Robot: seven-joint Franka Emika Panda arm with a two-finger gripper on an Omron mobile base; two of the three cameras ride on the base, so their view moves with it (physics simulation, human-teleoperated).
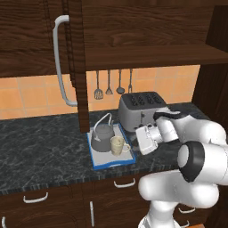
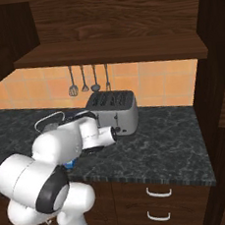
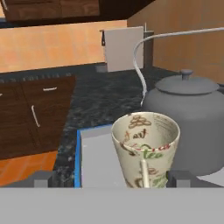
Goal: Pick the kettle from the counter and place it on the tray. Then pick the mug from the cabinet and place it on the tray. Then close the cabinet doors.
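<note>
1. On the tray (image 1: pixel 103 160): kettle (image 1: pixel 103 137) and mug (image 1: pixel 117 145) both sit inside the blue rim, mug at 4 o'clock of the kettle, just beside it, upright
2. Gripper (image 3: pixel 113 179) is spread wide and holds nothing; in the hand view the fingertips (image 3: pixel 42 177) stand either side of the mug with clear gaps, so I judge the mug is let go
3. Wrist lies level at 3 o'clock of the tray, in front of the toaster (image 1: pixel 141 110), probably so it can back straight off without tipping the mug
4. Cabinet doors not closed yet: one door (image 1: pixel 76 62) stands edge-on at 12 o'clock of the tray, bar handle (image 1: pixel 61 62) facing left
5. Judgement: both placements done, closing the doors remains
</note>
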